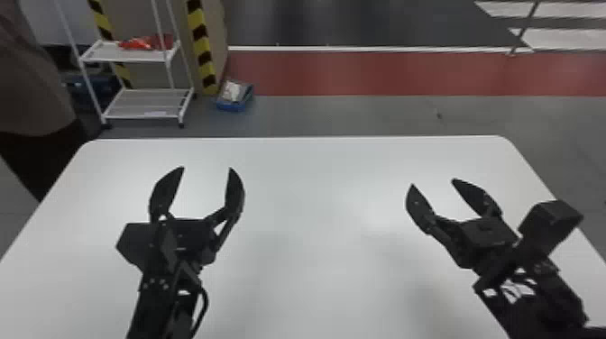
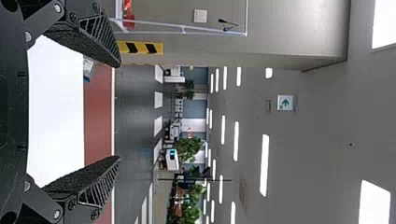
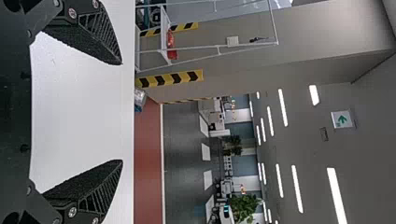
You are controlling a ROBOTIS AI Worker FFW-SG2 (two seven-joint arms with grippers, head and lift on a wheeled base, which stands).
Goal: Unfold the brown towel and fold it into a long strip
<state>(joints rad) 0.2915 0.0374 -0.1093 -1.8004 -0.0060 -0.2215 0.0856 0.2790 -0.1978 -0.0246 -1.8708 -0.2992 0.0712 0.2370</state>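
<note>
White, round-cornered bench [image 1: 315, 203]: over it, the black two-fingered left gripper [image 1: 206, 168] is nearer the left edge, the black two-fingered right gripper [image 1: 433, 182] nearer the right edge, both pairs of jaws spread open

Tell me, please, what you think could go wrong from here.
The left gripper and right gripper are open with nothing between their fingers, so closing now would probably catch only air. Lowered too far, either might scrape the white table. The right one angles inward, so bringing both together could risk a bump.
</note>
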